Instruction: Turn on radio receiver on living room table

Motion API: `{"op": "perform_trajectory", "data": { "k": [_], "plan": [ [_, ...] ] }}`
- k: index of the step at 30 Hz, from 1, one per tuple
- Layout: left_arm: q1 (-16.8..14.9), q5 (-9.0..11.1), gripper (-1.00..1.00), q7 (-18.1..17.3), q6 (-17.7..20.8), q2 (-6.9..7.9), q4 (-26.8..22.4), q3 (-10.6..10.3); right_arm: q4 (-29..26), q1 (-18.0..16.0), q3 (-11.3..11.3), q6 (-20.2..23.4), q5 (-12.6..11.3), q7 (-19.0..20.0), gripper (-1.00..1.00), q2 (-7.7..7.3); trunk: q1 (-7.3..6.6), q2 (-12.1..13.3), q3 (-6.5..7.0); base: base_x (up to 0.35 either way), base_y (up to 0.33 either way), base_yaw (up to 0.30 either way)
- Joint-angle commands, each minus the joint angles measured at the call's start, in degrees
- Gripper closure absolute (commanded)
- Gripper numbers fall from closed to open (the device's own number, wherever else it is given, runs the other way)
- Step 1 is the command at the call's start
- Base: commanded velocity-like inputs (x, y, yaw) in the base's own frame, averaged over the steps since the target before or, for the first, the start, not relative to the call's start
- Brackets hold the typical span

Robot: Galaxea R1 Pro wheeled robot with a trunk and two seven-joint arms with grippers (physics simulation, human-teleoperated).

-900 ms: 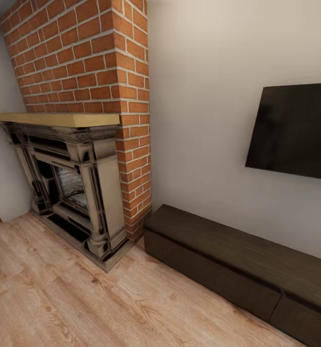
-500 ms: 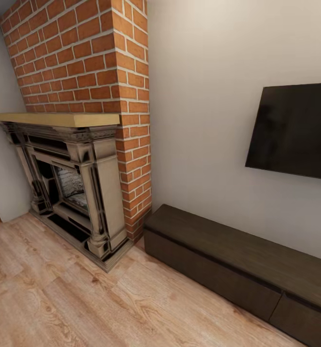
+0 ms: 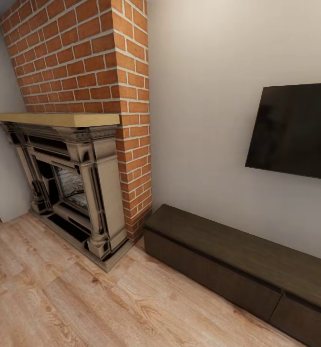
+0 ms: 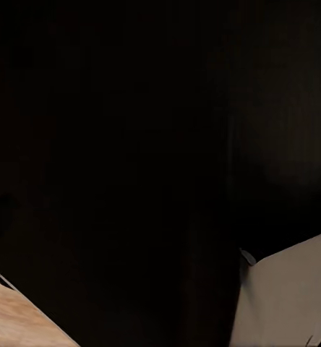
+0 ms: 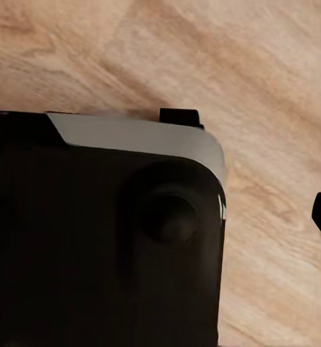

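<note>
A glossy black, rounded-cornered body panel [image 5: 95,253] carries a pale grey band along its edge and a round black knob-like boss [image 5: 169,217] (a small black tab [image 5: 181,116] juts beyond the band).

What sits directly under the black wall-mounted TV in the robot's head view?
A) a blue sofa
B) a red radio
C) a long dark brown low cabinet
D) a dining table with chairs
C: the long dark brown low cabinet stands against the white wall below the black wall-mounted TV, right of the red brick fireplace.

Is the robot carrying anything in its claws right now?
It cannot be told. The head view shows the brick fireplace, TV and dark bench cabinet, and the wrist views show no claw clearly.
</note>
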Motion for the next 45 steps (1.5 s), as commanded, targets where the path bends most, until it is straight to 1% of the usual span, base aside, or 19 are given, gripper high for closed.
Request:
{"op": "perform_trajectory", "data": {
  "k": [1,4,5,8,10,11,12,16,19,21,22,23,24,29,31,33,35,45],
  "plan": [
    [0.0,0.0,-1.0,0.1,0.1,0.18,-0.3,0.0,-0.3,-0.1,0.0,0.1,0.3,0.0,-1.0,-0.08,0.0,0.0,0.0,0.0,0.0,0.0],
    [0.0,0.0,-1.0,0.7,0.7,0.67,-1.3,0.1,-1.3,-0.3,-0.1,0.4,1.3,-0.2,-1.0,-0.92,0.0,0.0,0.0,0.0,0.0,0.0],
    [0.0,0.2,-1.0,1.5,2.2,0.74,-11.4,0.2,-12.1,-0.3,-0.1,0.5,5.4,-0.2,-1.0,-1.7,0.0,0.0,0.0,0.0,0.0,0.0],
    [0.0,0.4,-1.0,3.7,8.1,0.78,-19.5,0.3,-17.6,-0.6,-0.4,2.0,5.7,-0.3,-1.0,-4.07,0.0,0.0,0.0,0.0,0.0,0.0],
    [0.0,0.5,-1.0,4.3,11.6,0.75,-24.9,0.4,-20.0,-1.2,-0.5,4.6,5.6,-0.3,-1.0,-5.66,0.0,0.0,0.0,0.0,0.0,0.0],
    [-0.1,0.5,-1.0,4.7,13.7,0.62,-29.7,0.4,-21.1,-2.7,-0.6,7.5,5.5,-0.3,-1.0,-6.98,0.0,0.0,0.0,0.0,0.0,0.0],
    [-0.1,0.5,-1.0,4.8,14.3,0.58,-31.7,0.4,-21.3,-3.6,-0.6,8.5,5.4,-0.3,-1.0,-7.41,0.0,0.0,0.0,0.0,0.0,0.0],
    [-0.1,0.4,-1.0,5.1,15.8,0.66,-36.4,0.4,-21.7,-6.2,-0.7,9.9,5.3,-0.3,-1.0,-8.07,0.0,0.0,0.0,0.0,0.0,0.0],
    [-0.1,0.5,-1.0,4.9,15.6,0.74,-37.2,0.4,-21.5,-6.6,-0.7,9.8,5.3,-0.2,-1.0,-8.13,0.0,0.0,0.0,0.0,0.0,0.0],
    [-0.1,0.5,-1.0,4.9,14.4,0.72,-37.3,0.4,-21.3,-6.7,-0.6,9.4,5.2,-0.1,-1.0,-8.15,0.0,0.0,0.0,0.0,0.0,0.0],
    [-0.1,0.5,-1.0,4.8,11.6,0.66,-37.0,0.4,-20.6,-6.7,-0.6,8.2,5.2,0.0,-1.0,-8.16,0.0,0.0,0.0,0.0,0.0,0.0],
    [-0.1,0.5,-1.0,4.8,10.9,0.65,-36.8,0.4,-20.3,-6.6,-0.6,7.9,5.2,0.0,-1.0,-8.16,0.0,0.0,0.0,0.0,0.0,0.0],
    [-0.1,0.4,-1.0,4.8,9.2,0.69,-36.3,0.4,-19.3,-6.6,-0.5,6.8,5.2,0.0,-1.0,-8.16,0.0,0.0,0.0,0.0,0.0,0.0],
    [-0.1,0.4,-1.0,4.9,7.2,1.07,-35.5,0.8,-17.9,-6.6,-0.4,5.6,5.4,-0.3,-1.0,-8.16,0.0,0.0,0.0,0.0,0.0,0.006],
    [-0.1,0.4,-1.0,5.0,4.7,1.4,-35.2,0.9,-17.1,-6.6,-0.3,5.4,5.5,-0.4,-1.0,-8.17,0.0,0.0,0.0,0.0,0.0,0.183],
    [-0.1,0.4,-1.0,5.1,3.7,1.45,-34.9,0.9,-16.8,-6.6,-0.3,5.2,5.6,-0.4,-1.0,-8.17,0.0,0.0,0.0,0.0,0.0,0.256],
    [-0.1,0.4,-1.0,5.2,3.1,1.51,-34.7,1.0,-16.6,-6.6,-0.3,4.9,5.6,-0.5,-1.0,-8.16,0.0,0.0,0.0,0.0,0.0,0.283],
    [-0.1,0.3,-1.0,5.2,2.7,1.69,-33.5,1.0,-16.6,-6.6,-0.3,4.7,5.7,-0.5,-1.0,-8.25,0.0,0.0,0.0,0.0,0.0,0.295]
  ]
}}
